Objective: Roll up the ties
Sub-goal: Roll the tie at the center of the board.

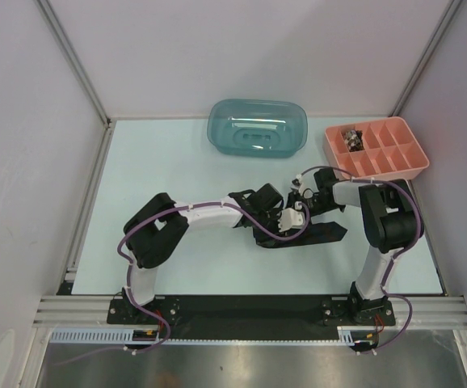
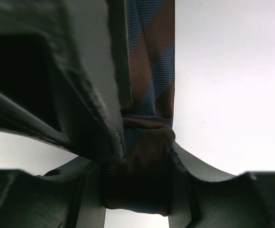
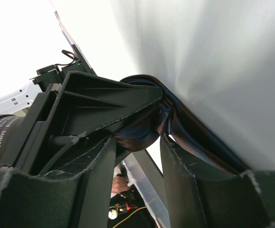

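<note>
Both tools meet nose to nose mid-table [image 1: 177, 162], on the same end of one tie [image 1: 324, 233].

Left tool [image 2: 142, 190]: closed on the tie [image 2: 152, 57]. Striped fabric fills the gap between its fingers [image 2: 199, 190], and the band runs straight out from the jaws along the tool's own axis. The right tool's body crowds in just beside it.

Right tool [image 3: 137, 142]: its fingertips bracket a folded lump of the tie [image 3: 194, 142], with fabric spanning tip to tip. I read that as a pinch on the fold, not open jaws. From there the band trails off to its right and down, out of frame.

Key relation: from the overhead camera the loose length lies flat on the table, long axis roughly left to right. It stretches from the meeting point toward the right arm's side, so all the slack is right of the grip. The right arm is nearer the slack, and the left arm reaches across from its own side to hold the end.

My judgement is that the roll has to travel along that axis toward the right arm, and the fold held now is the core. I can't tell how many turns it has, because the tools hide it. The far tip is clear, being dark fabric against pale table.
</note>
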`<state>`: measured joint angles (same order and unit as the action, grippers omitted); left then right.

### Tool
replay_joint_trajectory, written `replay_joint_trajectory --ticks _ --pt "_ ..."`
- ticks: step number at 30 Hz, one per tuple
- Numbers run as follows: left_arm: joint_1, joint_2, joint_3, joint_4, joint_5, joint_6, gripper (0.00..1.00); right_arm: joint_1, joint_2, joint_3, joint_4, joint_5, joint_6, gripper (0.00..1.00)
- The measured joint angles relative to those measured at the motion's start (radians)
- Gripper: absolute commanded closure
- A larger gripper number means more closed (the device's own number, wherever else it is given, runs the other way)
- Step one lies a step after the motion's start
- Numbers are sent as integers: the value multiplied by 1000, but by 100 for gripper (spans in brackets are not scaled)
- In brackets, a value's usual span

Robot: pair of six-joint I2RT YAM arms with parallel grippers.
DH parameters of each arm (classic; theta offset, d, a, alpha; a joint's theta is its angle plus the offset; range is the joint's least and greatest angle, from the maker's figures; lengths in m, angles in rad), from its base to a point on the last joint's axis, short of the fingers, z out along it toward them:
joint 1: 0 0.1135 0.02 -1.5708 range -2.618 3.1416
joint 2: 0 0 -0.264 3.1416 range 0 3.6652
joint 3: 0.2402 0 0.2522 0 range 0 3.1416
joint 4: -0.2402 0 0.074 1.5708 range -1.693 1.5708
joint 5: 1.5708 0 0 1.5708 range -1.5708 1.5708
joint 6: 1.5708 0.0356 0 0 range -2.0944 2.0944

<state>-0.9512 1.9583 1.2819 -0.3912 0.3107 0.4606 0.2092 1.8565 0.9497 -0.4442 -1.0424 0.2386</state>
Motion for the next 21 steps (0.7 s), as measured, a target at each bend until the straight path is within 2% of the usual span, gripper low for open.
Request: replay_joint_trajectory --ticks 7,13,20,21 --pt "2 1 0 0 6 -5 83 23 -9 -70 117 -18 81 56" --pt "3 2 0 0 8 -8 83 29 -29 -116 217 -29 154 67" --pt "5 2 -1 0 8 -14 81 37 -29 -112 217 -28 142 100" --pt "5 2 -1 0 8 -14 79 37 -27 -106 205 -28 134 100"
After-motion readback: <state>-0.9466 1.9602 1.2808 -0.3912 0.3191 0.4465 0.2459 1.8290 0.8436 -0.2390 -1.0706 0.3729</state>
